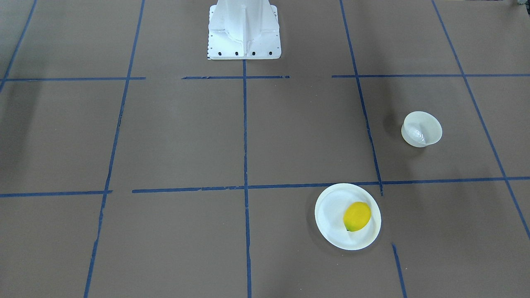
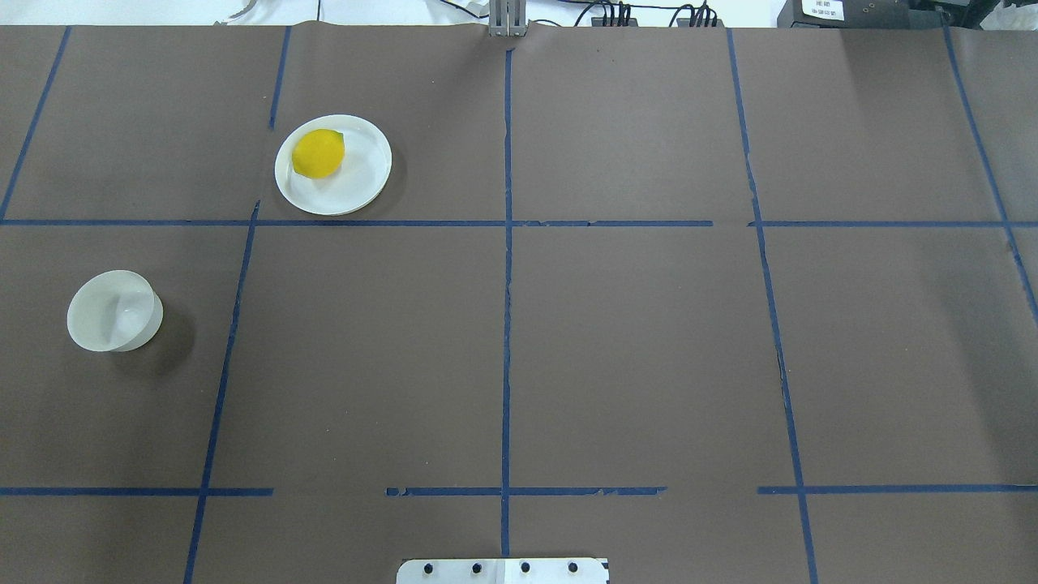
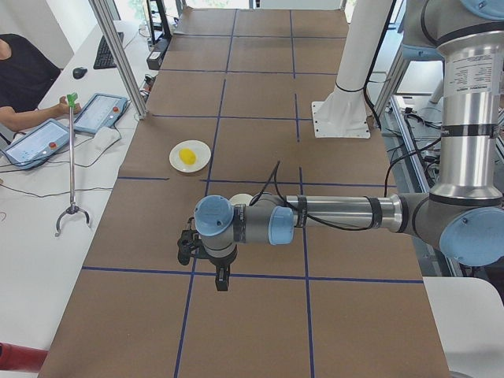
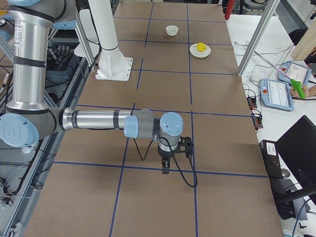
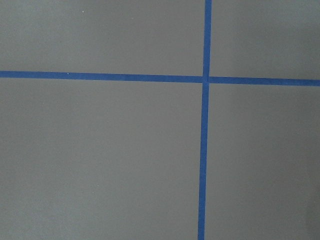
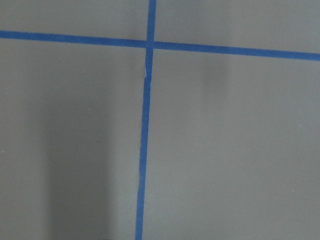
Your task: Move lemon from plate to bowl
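Both arms are brushed silver tubes joined by fat grey knuckles capped with pale blue discs. The near-side left arm [image 3: 339,213] carries a thin black cable [image 3: 270,179] looping off its forearm and small printed labels on its upper tube. The right arm [image 4: 94,120] looks the same, with its own black cable [image 4: 190,183]. Between them stands a white metal pedestal [image 1: 243,29], its foot plate dotted with black screws [image 1: 236,53].

Overhead, front opposed; wrists downward (close)
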Robot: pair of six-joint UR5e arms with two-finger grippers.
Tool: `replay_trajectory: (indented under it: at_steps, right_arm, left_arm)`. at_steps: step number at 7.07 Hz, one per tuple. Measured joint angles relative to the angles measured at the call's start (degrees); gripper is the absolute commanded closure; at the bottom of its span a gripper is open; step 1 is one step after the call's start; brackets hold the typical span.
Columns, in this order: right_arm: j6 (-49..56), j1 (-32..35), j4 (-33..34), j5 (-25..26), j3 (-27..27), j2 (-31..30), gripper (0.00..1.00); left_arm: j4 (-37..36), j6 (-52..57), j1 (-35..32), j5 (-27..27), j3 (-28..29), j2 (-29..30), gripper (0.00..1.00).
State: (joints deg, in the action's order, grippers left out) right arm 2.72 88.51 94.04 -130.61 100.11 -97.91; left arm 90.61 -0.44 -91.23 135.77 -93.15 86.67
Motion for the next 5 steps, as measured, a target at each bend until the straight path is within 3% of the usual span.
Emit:
replay_trajectory:
  at_steps: [5]
  right_arm:
    - [0.00, 0.00, 0.00, 0.00, 0.00, 0.00, 0.00]
  left_arm:
    - [0.63, -0.63, 2.91, -0.12, -0.73, 4.07, 0.00]
